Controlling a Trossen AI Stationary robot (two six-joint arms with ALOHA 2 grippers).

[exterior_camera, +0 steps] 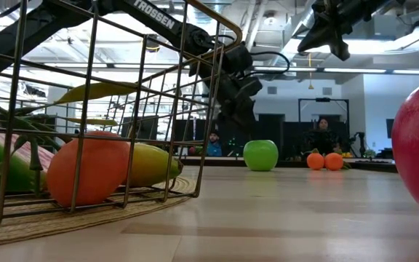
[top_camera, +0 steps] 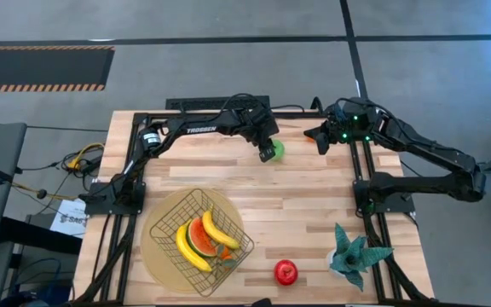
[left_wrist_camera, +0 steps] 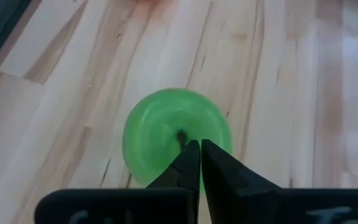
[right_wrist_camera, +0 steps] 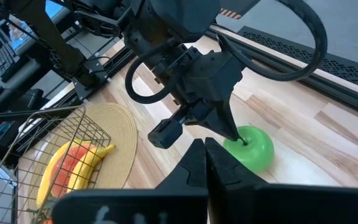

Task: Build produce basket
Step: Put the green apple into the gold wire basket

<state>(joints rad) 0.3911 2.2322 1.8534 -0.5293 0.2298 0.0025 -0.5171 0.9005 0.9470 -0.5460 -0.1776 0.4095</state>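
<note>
Your left claw is shut beside the stem of the green apple, which sits on the bench at the far side, well apart from the wire basket. That looks a thin hold, so lift slowly and watch for slip before carrying it to the bananas. The right claw hangs closed and empty near the apple; keep it clear.

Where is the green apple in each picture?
High view: green apple at the table's far middle, under the left gripper.
Low view: apple at centre, far back.
Left wrist view: apple at centre, by the shut fingertips.
Right wrist view: apple lower right.
Shared landmark: the left gripper above the apple.
</note>
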